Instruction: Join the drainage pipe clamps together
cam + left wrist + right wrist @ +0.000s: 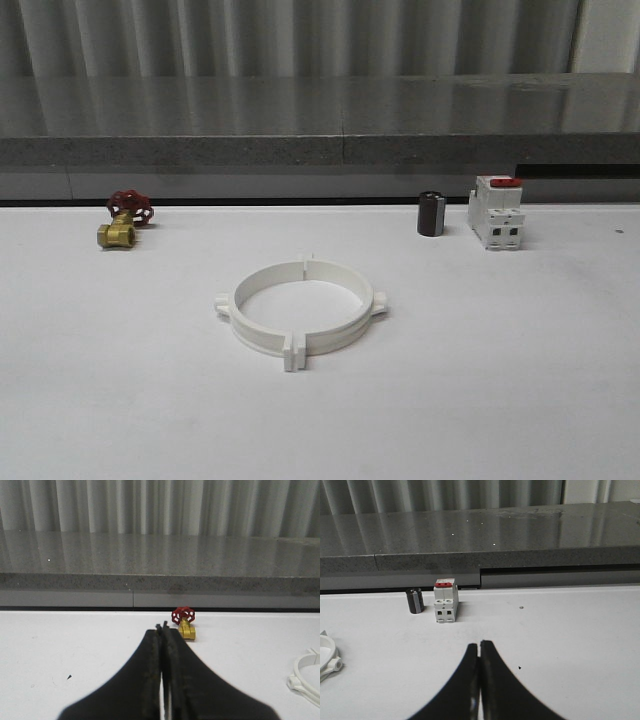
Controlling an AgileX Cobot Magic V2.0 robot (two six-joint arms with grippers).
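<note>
The two white drainage pipe clamps (300, 311) lie flat at the middle of the white table, their end tabs meeting at front and back so that they form one ring. An edge of the clamps (306, 678) appears in the left wrist view, and a lug of the clamps (329, 658) in the right wrist view. My left gripper (162, 626) is shut with nothing between its black fingers, above bare table and well short of the ring. My right gripper (479, 644) is shut too, holding nothing, over bare table to the ring's right.
A brass valve with red handle (124, 220) sits at the back left. A white breaker with red top (497, 211) and a small dark cylinder (431, 214) stand at the back right. A grey stone ledge (320, 135) runs along the table's far edge.
</note>
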